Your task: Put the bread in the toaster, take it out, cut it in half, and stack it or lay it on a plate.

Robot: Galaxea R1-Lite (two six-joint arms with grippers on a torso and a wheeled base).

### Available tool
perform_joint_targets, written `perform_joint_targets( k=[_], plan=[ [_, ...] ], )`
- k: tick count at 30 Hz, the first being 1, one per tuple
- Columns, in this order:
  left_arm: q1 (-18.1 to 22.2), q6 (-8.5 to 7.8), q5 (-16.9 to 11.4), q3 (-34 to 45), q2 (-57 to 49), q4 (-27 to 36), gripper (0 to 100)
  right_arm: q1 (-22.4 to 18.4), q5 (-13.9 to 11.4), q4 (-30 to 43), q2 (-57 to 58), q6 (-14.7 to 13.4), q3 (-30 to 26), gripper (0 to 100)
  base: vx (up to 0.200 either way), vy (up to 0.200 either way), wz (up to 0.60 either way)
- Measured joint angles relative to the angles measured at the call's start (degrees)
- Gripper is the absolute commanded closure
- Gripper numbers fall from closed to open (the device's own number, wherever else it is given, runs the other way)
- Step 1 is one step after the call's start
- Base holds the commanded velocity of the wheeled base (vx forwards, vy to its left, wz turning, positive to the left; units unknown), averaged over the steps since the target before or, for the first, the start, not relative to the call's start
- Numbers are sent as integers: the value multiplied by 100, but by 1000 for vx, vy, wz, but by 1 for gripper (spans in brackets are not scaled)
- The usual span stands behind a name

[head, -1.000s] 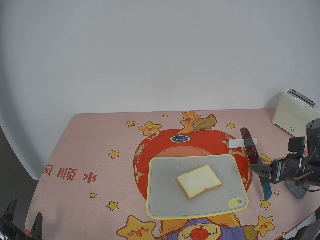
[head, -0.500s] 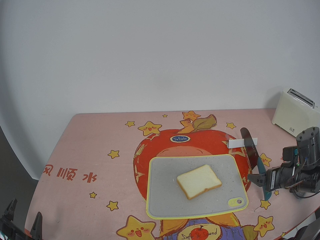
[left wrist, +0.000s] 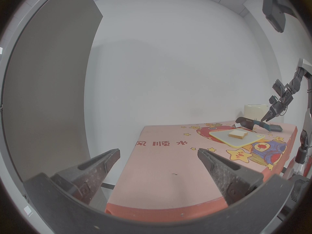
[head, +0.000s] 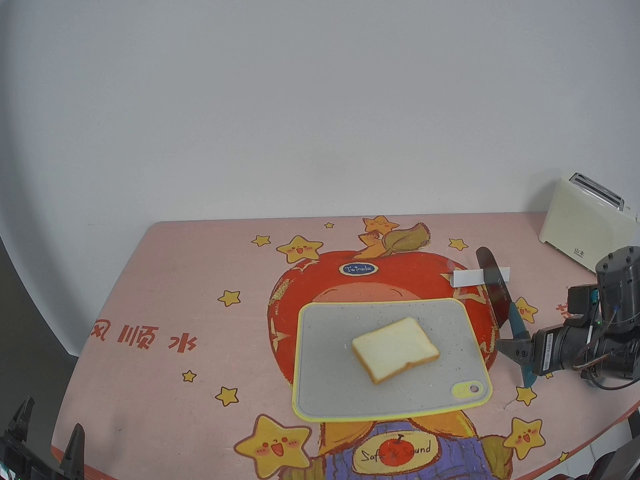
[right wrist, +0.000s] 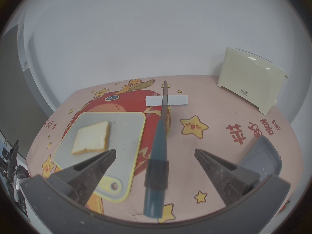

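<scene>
A slice of bread (head: 395, 349) (right wrist: 91, 137) lies flat on the grey cutting board (head: 327, 375) (right wrist: 126, 127) with a yellow rim. To the board's right lies a knife (head: 508, 311) (right wrist: 159, 143) with a teal handle, its blade propped on a small white rest (head: 467, 277) (right wrist: 177, 100). My right gripper (head: 510, 350) (right wrist: 154, 155) hovers open over the knife's handle, one finger on each side. The cream toaster (head: 585, 221) (right wrist: 250, 77) stands at the table's far right. My left gripper (head: 47, 435) (left wrist: 159, 155) is open and holds nothing, off the table's near left corner.
A dark grey tray (right wrist: 260, 156) lies at the table's right edge, beside the right gripper. The pink table (head: 200, 281) is bare on its left half. A white wall stands behind the table.
My right gripper has shifted a little toward the cutting board and lower over the knife's handle. I have moved back slightly from the table, so the whole picture has shifted. The bread and knife have not moved.
</scene>
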State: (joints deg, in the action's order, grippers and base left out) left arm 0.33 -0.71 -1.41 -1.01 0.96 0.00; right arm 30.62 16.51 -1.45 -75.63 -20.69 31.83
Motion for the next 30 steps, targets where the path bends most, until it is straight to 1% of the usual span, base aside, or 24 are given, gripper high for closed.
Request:
perform_joint_targets(
  k=[8, 11, 16, 20, 30],
  plan=[
    [-2, 2, 0, 0, 0, 0, 0, -69, 54, -44, -160, 176, 190, 0, 0, 0, 0],
    [-2, 2, 0, 0, 0, 2, 0, -89, 60, -322, -262, 217, 201, 0, 0, 0, 0],
    [0, 9, 0, 0, 0, 0, 0, -232, 93, -741, -518, 440, 193, 0, 0, 0, 0],
    [0, 9, 2, 0, 0, 0, 0, -297, 128, -979, -723, 474, 149, 0, 0, 0, 0],
    [0, 9, 0, 0, 0, 0, 0, -317, 134, -1023, -1091, 488, 155, 0, 0, 0, 0]
  ],
)
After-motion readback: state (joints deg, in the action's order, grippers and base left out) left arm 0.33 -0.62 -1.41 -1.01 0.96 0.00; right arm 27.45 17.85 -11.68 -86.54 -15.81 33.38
